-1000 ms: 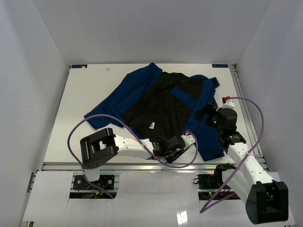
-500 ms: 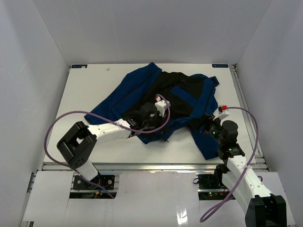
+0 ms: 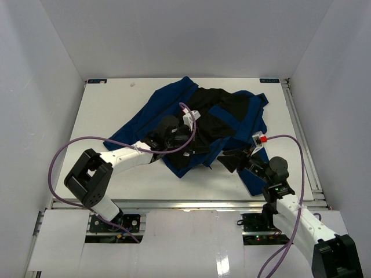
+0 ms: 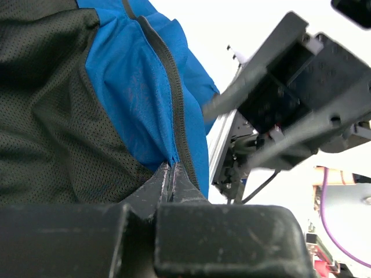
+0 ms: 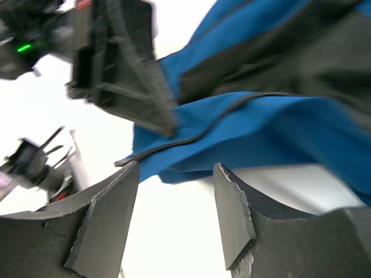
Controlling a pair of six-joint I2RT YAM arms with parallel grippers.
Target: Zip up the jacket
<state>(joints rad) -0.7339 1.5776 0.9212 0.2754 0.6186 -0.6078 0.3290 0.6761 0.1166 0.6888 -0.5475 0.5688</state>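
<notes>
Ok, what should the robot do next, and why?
Probably ease the right end effector forward and close on the zipper edge of the jacket: its jaws stand open just short of it, and the left end effector pinches that fabric.

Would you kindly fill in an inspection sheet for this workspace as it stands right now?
Surface: white table, mostly bare.
Job's things: blue jacket, lying open and rumpled, black lining up, zipper undone.
Clutter: one small mark near the far edge.
Grippers: left gripper pinched shut on the jacket's zipper edge; right gripper open, facing the front edge, holding nothing.
Cables: purple cables loop from both arms, the left one crossing the jacket.
Surroundings: white walls on three sides.
</notes>
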